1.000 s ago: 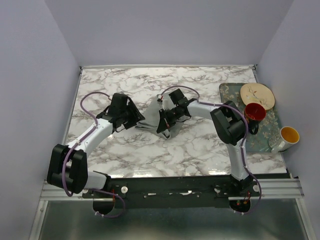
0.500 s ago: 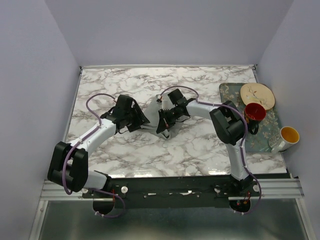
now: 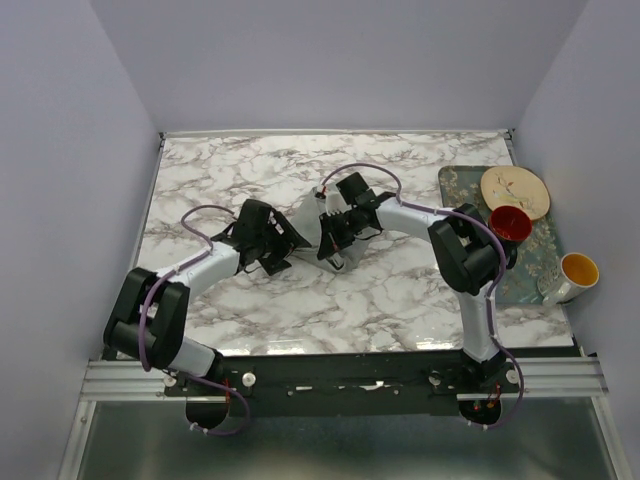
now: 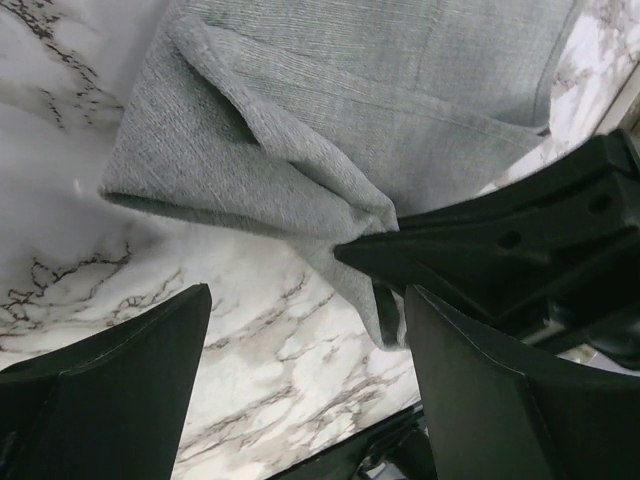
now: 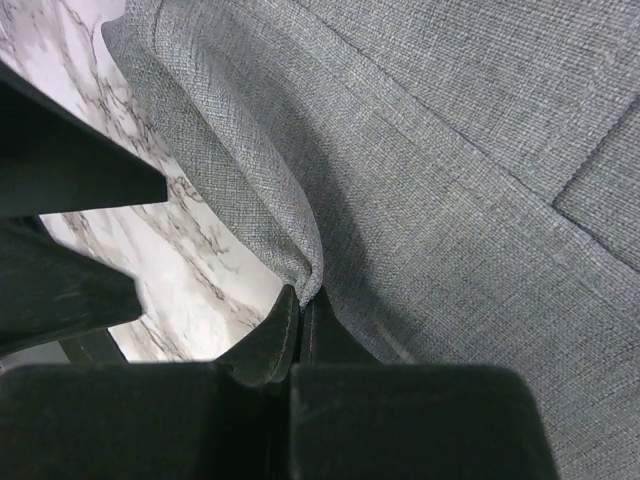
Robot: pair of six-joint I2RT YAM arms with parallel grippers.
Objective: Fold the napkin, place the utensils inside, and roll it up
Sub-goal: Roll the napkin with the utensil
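Left arm (image 3: 205, 265) runs low from the table's near-left corner toward centre, elbow bent. Left jaws are spread wide with nothing gripped and bare marble between the tips. A folded corner of the napkin (image 3: 303, 222) (image 4: 330, 120) sits just ahead of them; can't tell if it touches.

Napkin is bunched at the centre of the table (image 3: 400, 300), between the two wrists.

Right arm (image 3: 410, 215) comes up from the near-right corner, folds back and points down-left. Right jaws are pressed together, pinching a fold of the napkin (image 5: 450, 200) edge.

Open marble runs along the far edge and across the near half.

At the right edge is the floral tray (image 3: 460, 185) carrying a plate (image 3: 514, 190) and a red cup (image 3: 508, 224). A yellow-lined cup (image 3: 578, 270) sits at the tray's near-right corner.
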